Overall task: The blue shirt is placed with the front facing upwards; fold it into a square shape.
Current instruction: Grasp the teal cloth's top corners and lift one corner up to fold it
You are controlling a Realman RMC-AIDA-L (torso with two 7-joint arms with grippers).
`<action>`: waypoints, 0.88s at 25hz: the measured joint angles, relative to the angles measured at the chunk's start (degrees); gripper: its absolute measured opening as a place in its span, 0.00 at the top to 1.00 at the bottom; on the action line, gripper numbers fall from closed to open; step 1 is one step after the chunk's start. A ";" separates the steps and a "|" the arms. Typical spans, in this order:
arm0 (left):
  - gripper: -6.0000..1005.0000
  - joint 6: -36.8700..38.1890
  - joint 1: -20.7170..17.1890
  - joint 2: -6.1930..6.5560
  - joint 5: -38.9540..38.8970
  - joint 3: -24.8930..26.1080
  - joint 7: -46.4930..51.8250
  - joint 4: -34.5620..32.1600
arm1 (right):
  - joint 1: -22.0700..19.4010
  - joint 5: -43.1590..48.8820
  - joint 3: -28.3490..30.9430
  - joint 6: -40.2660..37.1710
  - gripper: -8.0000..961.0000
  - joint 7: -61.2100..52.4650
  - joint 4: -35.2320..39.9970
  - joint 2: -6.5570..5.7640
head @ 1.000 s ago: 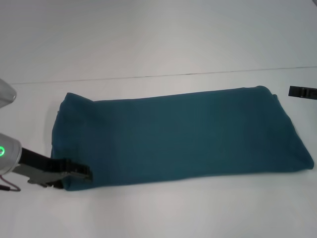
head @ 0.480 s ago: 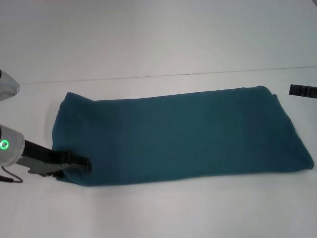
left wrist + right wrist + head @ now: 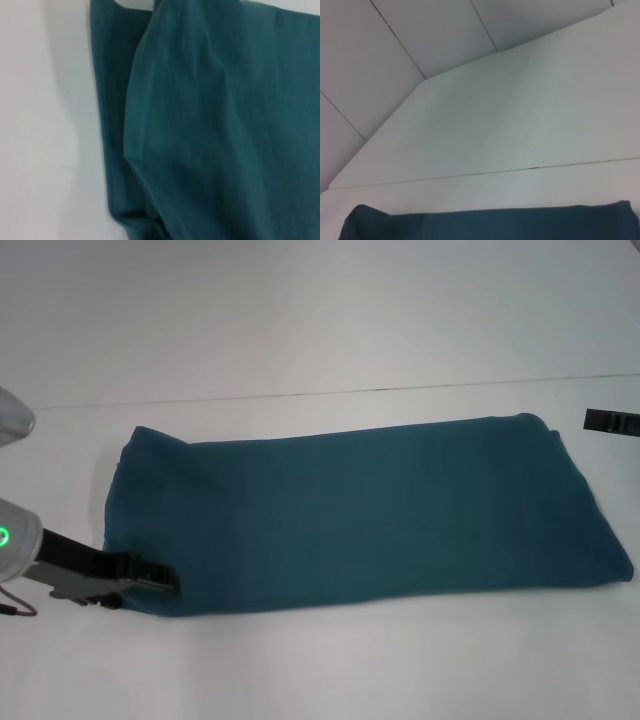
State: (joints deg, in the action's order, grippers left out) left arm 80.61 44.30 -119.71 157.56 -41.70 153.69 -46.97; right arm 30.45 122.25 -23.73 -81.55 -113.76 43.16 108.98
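Observation:
The blue shirt (image 3: 370,515) lies on the white table, folded into a long teal band that runs left to right, with no lettering showing. My left gripper (image 3: 168,578) sits low at the shirt's near left corner, its dark tip lying over the cloth edge. The left wrist view is filled by the blue shirt (image 3: 215,125), with stacked folded layers along one edge beside bare table. Only the dark tip of my right gripper (image 3: 610,422) shows, at the far right edge, apart from the cloth. In the right wrist view the blue shirt (image 3: 485,224) is a strip at the frame's bottom.
The white table (image 3: 320,330) stretches wide beyond and in front of the shirt. A thin dark seam (image 3: 330,392) crosses it just behind the shirt. Seam lines also show in the white surface (image 3: 470,130) in the right wrist view.
My left gripper has shifted slightly away from me and to the left along the shirt's near left corner. That corner has been pushed in a little; the rest of the shirt and the right gripper have stayed put.

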 joint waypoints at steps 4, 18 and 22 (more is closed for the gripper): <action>0.17 0.98 -0.70 0.47 0.42 0.04 0.33 -0.81 | -0.09 0.01 0.00 0.03 0.05 0.07 0.00 0.00; 0.18 0.64 -0.38 0.18 1.53 -0.30 0.42 -0.35 | -0.12 0.01 0.00 0.07 0.05 -0.05 0.00 0.00; 0.18 0.42 -0.39 0.09 1.43 -0.31 0.44 -0.31 | -0.18 0.01 0.00 0.07 0.04 0.03 0.00 0.00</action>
State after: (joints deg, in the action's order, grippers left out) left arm 81.03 43.91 -119.61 158.99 -42.01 154.12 -47.28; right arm 30.27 122.26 -23.73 -81.47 -113.73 43.15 108.98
